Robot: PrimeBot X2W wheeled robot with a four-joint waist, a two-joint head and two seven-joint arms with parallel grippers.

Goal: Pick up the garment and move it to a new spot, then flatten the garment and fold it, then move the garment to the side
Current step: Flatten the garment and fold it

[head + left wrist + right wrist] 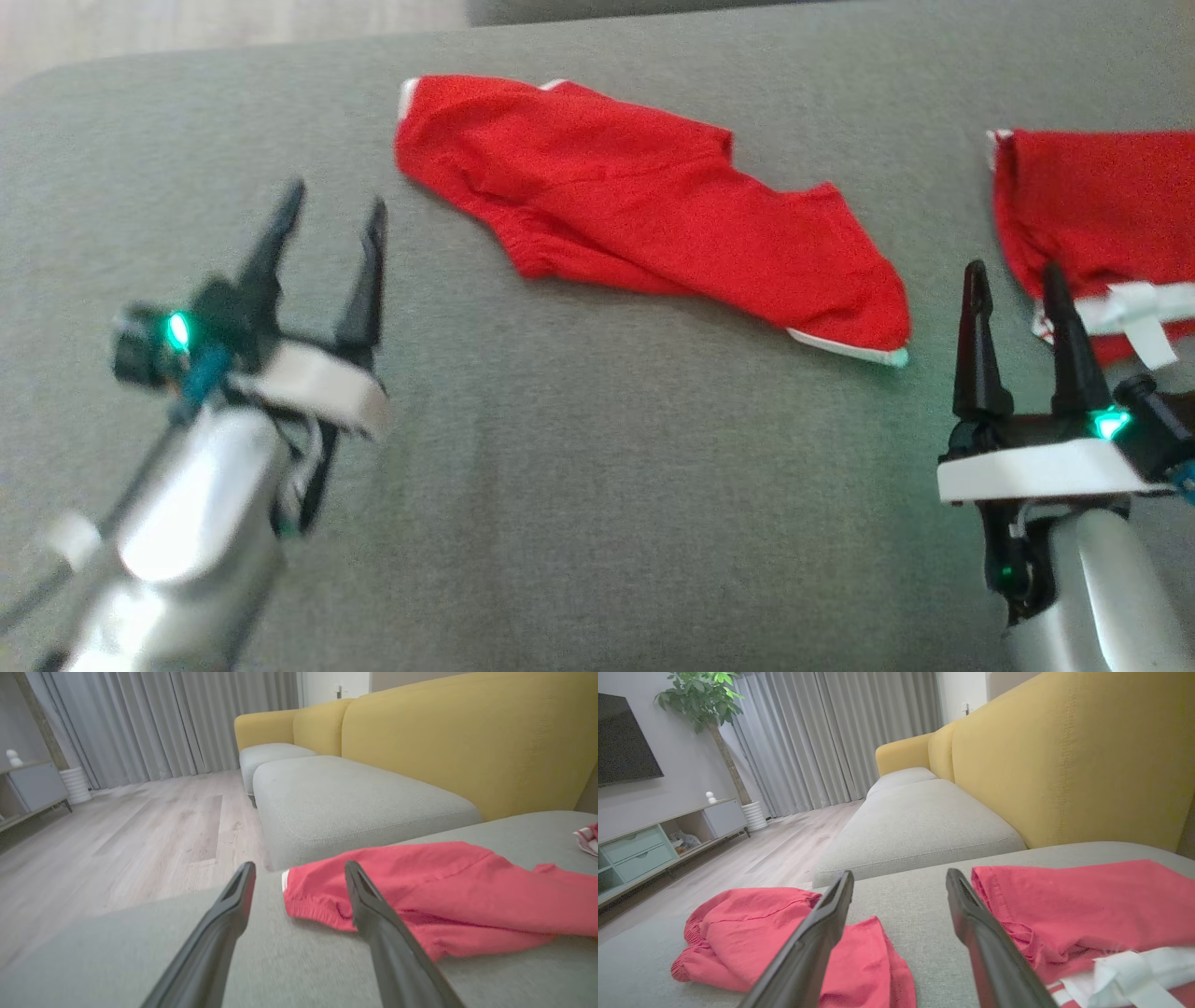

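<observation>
"Head view first: what have you got hold of?"

"Nothing. My left gripper [336, 201] and right gripper [1015, 275] both stand spread wide, with bare air between the fingers."

"And the red shorts [644, 215]?"

"Rumpled and slantwise on the grey cushion [597, 485], between my arms and touching neither. I judge I flank them so each gripper can take an end and pull them flat. A second red garment [1102, 205] lies by my right fingers."
</observation>
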